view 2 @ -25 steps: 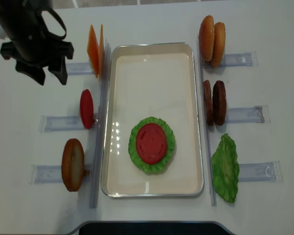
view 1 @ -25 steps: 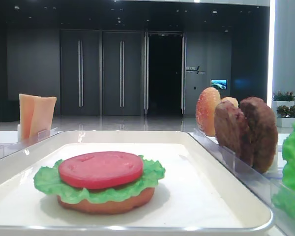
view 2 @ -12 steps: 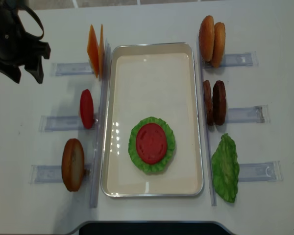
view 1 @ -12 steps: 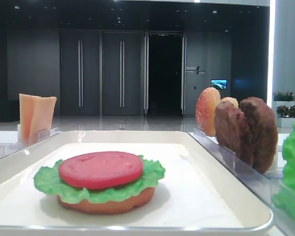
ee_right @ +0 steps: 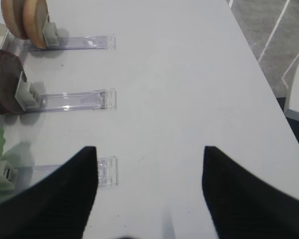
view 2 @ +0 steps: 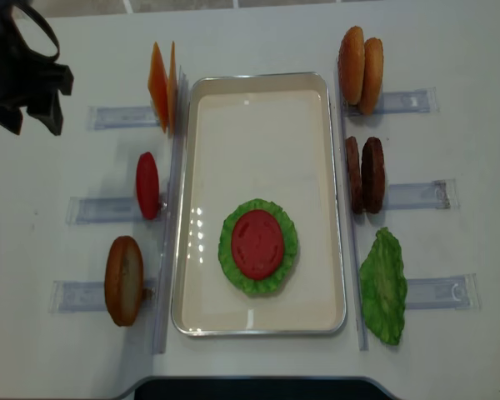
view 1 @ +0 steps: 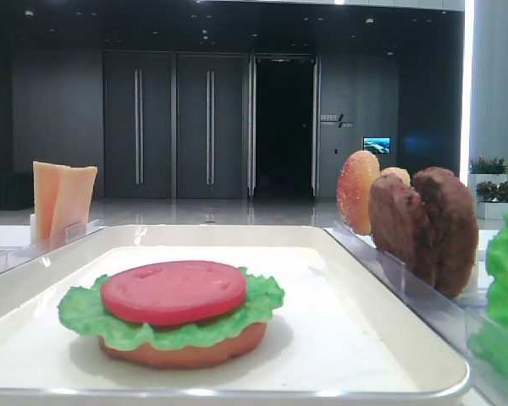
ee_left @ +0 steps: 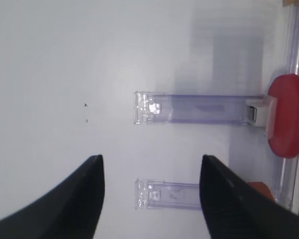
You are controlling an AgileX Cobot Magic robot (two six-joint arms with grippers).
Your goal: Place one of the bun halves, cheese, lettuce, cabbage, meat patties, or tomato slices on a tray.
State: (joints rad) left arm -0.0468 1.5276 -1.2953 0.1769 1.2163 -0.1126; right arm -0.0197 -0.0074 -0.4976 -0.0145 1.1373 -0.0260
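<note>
On the white tray (view 2: 258, 108) a stack is begun: a bun half at the bottom, a lettuce leaf (view 2: 258, 243) over it, and a tomato slice (view 2: 257, 243) flat on top, all toward the near end of the tray so the far end is bare. The spare pieces stand on edge in clear racks (view 2: 117, 117) along both sides, likely so a claw can pinch them from above: cheese slices (view 2: 161, 85) and another tomato slice (view 2: 147, 185) and a bun half (view 2: 123, 280) on the left, two bun halves (view 2: 360, 70), two meat patties (view 2: 364, 174) and a second lettuce leaf (view 2: 384, 286) on the right

The left claw (view 2: 29, 117) hangs off at the far left corner, well apart from the food, released and holding nothing; its wrist view shows only bare table and racks between its fingers (ee_left: 72, 199). The right claw (ee_right: 149, 189) is also spread wide and empty, above bare table beside the right-hand racks. Neither is grasping a piece, so the next pick looks not yet started
</note>
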